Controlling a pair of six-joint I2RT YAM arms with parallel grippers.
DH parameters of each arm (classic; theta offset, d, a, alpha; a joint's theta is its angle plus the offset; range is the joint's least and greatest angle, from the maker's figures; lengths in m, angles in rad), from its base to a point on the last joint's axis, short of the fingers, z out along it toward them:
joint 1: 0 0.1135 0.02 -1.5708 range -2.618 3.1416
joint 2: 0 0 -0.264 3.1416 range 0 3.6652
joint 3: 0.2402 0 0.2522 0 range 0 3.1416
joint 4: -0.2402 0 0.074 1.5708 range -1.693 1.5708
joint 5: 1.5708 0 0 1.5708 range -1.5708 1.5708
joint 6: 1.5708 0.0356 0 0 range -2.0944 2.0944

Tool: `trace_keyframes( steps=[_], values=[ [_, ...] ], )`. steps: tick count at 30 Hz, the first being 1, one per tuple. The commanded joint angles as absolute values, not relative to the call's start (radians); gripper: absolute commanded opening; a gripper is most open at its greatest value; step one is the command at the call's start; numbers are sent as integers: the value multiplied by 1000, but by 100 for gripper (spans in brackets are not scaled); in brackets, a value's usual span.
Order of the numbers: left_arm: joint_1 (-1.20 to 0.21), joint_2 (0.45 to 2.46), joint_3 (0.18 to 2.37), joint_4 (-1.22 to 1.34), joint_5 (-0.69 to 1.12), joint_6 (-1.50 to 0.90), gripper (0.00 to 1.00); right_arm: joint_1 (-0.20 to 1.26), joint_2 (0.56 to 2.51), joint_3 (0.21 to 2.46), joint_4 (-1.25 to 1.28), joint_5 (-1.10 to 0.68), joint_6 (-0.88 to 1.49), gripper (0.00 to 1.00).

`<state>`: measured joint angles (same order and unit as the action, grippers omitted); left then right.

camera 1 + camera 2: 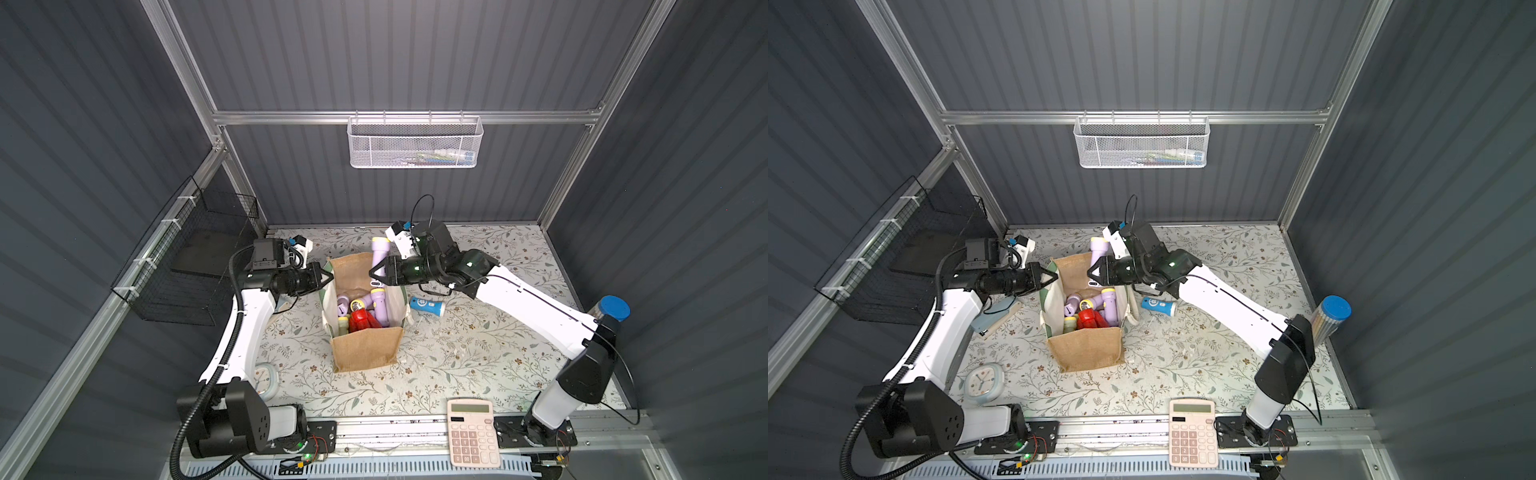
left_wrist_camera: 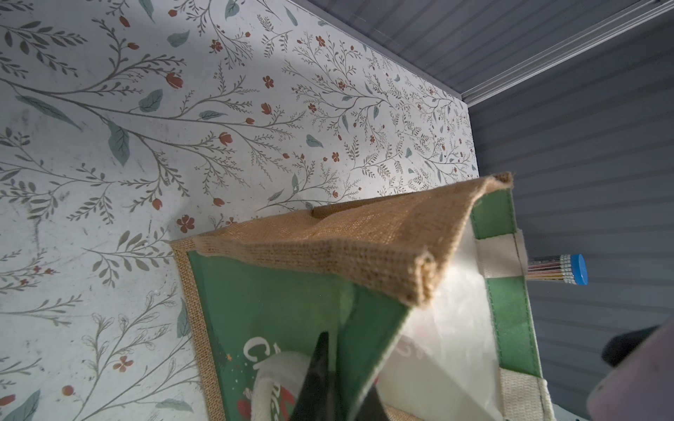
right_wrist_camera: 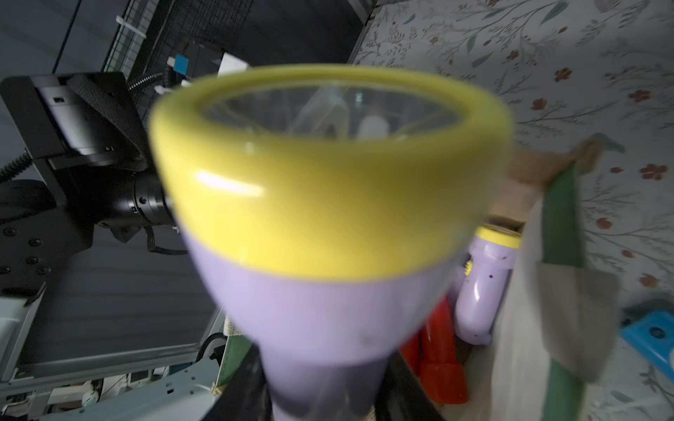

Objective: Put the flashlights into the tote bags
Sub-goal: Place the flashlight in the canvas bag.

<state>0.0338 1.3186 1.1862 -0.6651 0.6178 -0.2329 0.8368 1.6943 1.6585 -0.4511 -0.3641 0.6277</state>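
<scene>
remote station, both top views: my left gripper (image 1: pixel 328 279) has its jaws pinched narrow on the left side wall of the tote bag (image 1: pixel 365 351), right at the rim. in the left wrist view, the dark fingers (image 2: pixel 321 364) clamp across the green printed panel, just below the jute edge.

my right gripper (image 1: pixel 376 272) has its jaws closed around the body of a lilac flashlight (image 1: pixel 380 252). it hangs over the bag's open mouth at the far right corner, with the yellow-ringed head pointing toward the back wall. in the right wrist view that head fills most of the frame, blurred, lens facing the camera.

the bag stands upright near the middle of the floral table cover (image 1: pixel 457 361), mouth open. several flashlights are piled inside it, among them a red flashlight (image 1: pixel 362 321) and more lilac flashlights (image 1: pixel 382 307) with yellow rings. i cannot count them all from here. a blue flashlight (image 1: pixel 428 306) lies on its side on the table just beside the bag's right wall, outside it.

a pink calculator (image 1: pixel 471 432) sits on the front rail. a small clock (image 1: pixel 984 382) lies beside the left arm's base. a clear pencil tube (image 1: pixel 611 311) with a blue lid stands by the right wall. a white mesh basket (image 1: pixel 413 143) hangs on the back wall and a black wire basket (image 1: pixel 187 266) on the left wall.
</scene>
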Motion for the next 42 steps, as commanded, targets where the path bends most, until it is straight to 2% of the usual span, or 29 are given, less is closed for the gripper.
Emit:
trace_keyframes(
  steps=[1,17,28,40,42],
  values=[
    [35,1316,1203,-626,633,-244,0,862,1733,1703,-413,-445,638,17],
    [35,1306,1201,-640,609,-237,0,959,1921,1745,-423,-506,676,18],
    [35,1296,1198,-646,599,-233,0,1000,2087,1885,-555,-553,644,19],
    [35,1296,1205,-655,594,-231,0,1002,2228,2020,-684,-633,647,28],
    [35,1295,1209,-656,594,-230,0,1000,2253,2043,-715,-637,652,34]
  ],
)
